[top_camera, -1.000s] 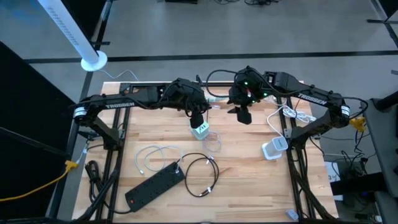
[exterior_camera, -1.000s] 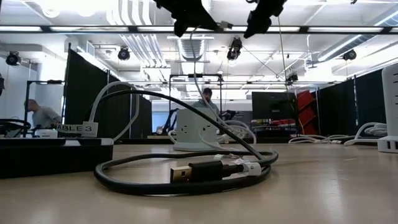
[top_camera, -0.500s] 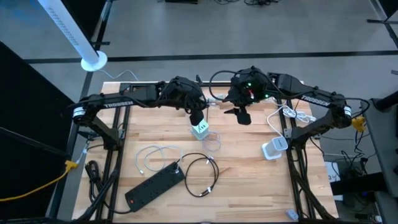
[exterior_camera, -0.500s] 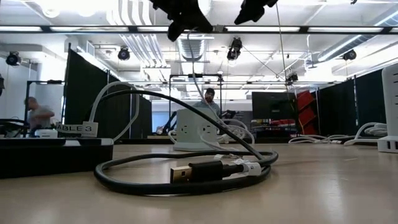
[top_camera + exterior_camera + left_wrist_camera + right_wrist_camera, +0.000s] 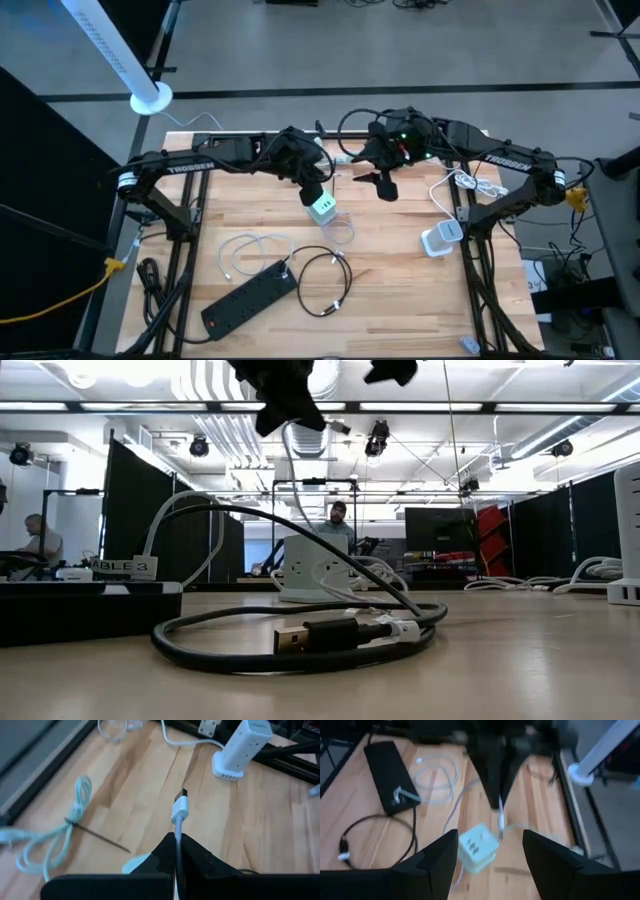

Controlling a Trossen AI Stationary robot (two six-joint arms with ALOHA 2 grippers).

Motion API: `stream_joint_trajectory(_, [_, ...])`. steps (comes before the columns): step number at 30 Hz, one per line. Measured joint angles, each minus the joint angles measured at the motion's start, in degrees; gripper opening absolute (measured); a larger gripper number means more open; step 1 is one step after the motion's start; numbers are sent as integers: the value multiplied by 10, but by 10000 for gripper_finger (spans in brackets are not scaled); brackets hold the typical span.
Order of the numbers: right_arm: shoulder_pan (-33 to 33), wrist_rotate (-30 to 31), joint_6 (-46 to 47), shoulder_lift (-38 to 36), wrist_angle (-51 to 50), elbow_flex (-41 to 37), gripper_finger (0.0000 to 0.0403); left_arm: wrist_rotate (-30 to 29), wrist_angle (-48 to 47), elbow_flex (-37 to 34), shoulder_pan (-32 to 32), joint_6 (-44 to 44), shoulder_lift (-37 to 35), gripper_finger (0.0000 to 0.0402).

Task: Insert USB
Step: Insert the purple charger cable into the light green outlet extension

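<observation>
My left gripper point(image 5: 312, 193) hangs above the table's middle, shut on a white braided USB cable point(image 5: 177, 835). The cable's plug point(image 5: 180, 806) sticks out past the fingertips. Just below it a mint-green charger cube point(image 5: 322, 208) rests on its base on the wood; it also shows in the right wrist view point(image 5: 477, 845). My right gripper point(image 5: 382, 184) hovers to the cube's right, raised, open, with nothing between its fingers. In the low view the left gripper point(image 5: 283, 400) shows above the cube point(image 5: 318, 568). My left gripper pinches the braided cable point(image 5: 176, 840) between its two fingers a short way behind the plug. The cable runs along the fingers, and the plug stands free beyond their tips. The fingers slant down toward the table. The plug is lifted clear of the cube and the wood.
A black power strip point(image 5: 250, 295), a black coiled cable point(image 5: 326, 280) and a pale looped cable point(image 5: 250, 250) lie near the front. A white charger tower point(image 5: 440, 240) and white cords point(image 5: 470, 185) sit at the right. A white pole point(image 5: 115, 55) stands beyond the far left corner.
My right gripper has risen and drifted toward the left arm, staying open. My left gripper has rolled and tipped its fingers further down with the cable still in its hold, so the plug now points lower.
</observation>
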Motion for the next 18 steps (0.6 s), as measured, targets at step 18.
stream_joint_trajectory(18, [27, 46, -3, 108, 51, -1, 151, 23, 6, 0, -7, -48, 0, 0])
